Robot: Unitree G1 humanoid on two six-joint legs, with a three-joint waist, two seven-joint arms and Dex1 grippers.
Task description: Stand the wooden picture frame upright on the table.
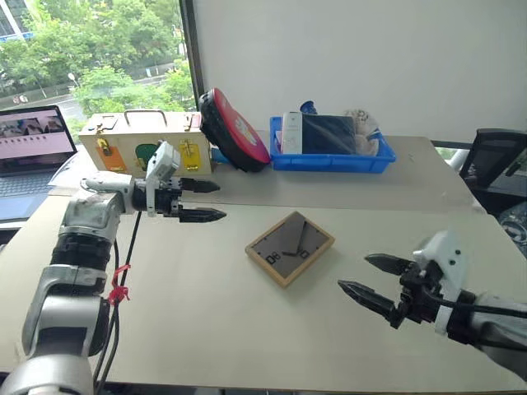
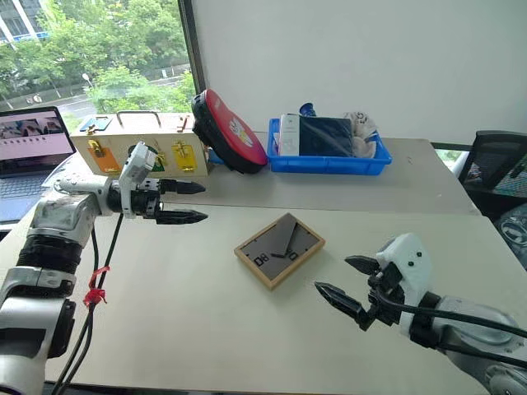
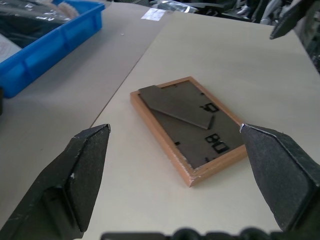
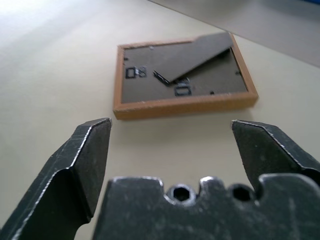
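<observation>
1. Wooden picture frame: flat, back up, centre of the table, between both grippers, touching neither.
2. Left gripper, centre-left: jaws parted, empty.
3. Right gripper, lower right: jaws parted, empty.

A white wall, a window onto trees, a black chair.

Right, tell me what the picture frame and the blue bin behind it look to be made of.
The wooden picture frame: light matt wood rim, going by its tan colour and raw-looking corner; the dark grey back and fold-out stand look like fibreboard or card, flat and dull.
The blue bin: probably moulded plastic, with its uniform saturated colour and smooth rolled rim.
</observation>
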